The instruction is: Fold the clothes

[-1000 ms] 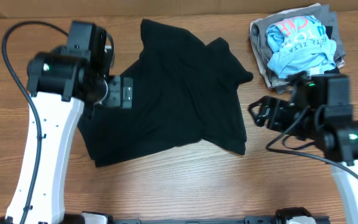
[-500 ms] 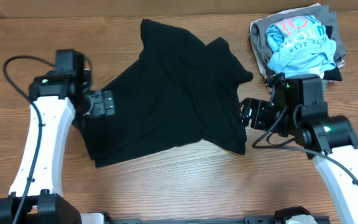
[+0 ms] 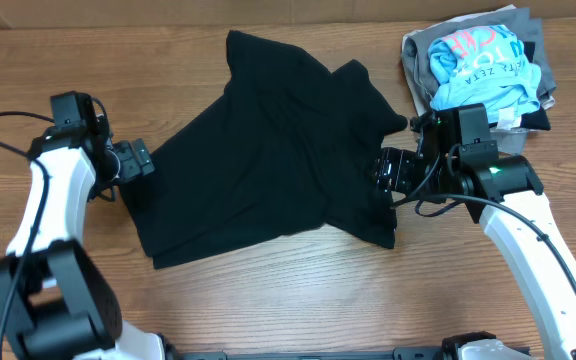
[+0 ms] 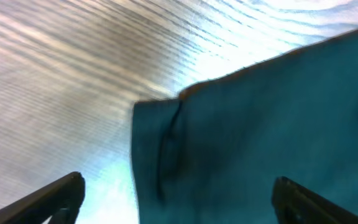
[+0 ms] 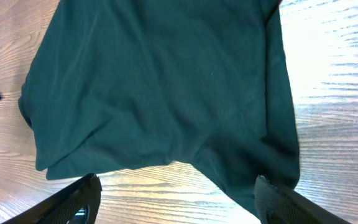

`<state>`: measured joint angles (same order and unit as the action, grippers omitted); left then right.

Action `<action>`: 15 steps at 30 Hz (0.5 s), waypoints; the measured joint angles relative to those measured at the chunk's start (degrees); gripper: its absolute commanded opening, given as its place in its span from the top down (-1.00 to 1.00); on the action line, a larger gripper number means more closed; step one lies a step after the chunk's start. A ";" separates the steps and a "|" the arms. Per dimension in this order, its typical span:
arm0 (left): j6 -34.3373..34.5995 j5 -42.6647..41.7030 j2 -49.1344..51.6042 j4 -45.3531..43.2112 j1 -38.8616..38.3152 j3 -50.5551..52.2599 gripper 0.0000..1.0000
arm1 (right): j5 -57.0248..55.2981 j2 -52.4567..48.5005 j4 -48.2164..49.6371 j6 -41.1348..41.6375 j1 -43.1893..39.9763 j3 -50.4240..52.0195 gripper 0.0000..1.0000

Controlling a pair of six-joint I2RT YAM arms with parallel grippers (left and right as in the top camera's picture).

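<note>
The black shirt [image 3: 268,160] lies spread and rumpled on the wooden table [image 3: 298,300], partly folded over itself. My left gripper [image 3: 138,160] is open at the shirt's left edge; the left wrist view shows that hemmed edge [image 4: 247,143] between the open fingers. My right gripper [image 3: 386,170] is open at the shirt's right edge. The right wrist view shows the shirt [image 5: 160,87] spread ahead, with its lower corner near the right finger. No white tag shows.
A pile of folded clothes [image 3: 478,65] sits at the back right, a light blue shirt with pink lettering on top of grey and tan garments. Bare wood runs along the front and left of the table.
My left arm has swung left and out, its gripper now at the shirt's left edge. My right gripper has moved left to the shirt's right edge. The shirt has not moved.
</note>
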<state>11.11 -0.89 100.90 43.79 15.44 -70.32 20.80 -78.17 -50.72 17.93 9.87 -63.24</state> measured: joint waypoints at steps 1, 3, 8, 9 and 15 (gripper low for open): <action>0.09 -0.24 1.60 -0.92 0.07 0.02 -0.78 | -0.02 0.00 0.13 0.04 -0.02 0.00 -0.63; 0.28 -0.63 4.37 -2.19 0.07 0.04 -0.68 | 0.00 0.00 0.24 0.04 0.00 0.00 -0.60; 0.63 -1.03 9.60 -4.46 0.04 0.33 -0.44 | 0.00 0.00 0.61 0.02 -0.02 0.00 -0.57; 0.63 -0.94 10.08 -4.63 0.04 0.33 -0.36 | -0.02 0.00 0.63 0.02 -0.02 0.00 -0.56; 0.72 -1.53 10.25 -7.15 0.04 0.33 0.92 | 0.00 0.00 1.40 0.04 0.02 0.00 -0.55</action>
<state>11.84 -2.42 111.15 36.64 15.49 -70.00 20.80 -78.17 -49.32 17.98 9.89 -63.24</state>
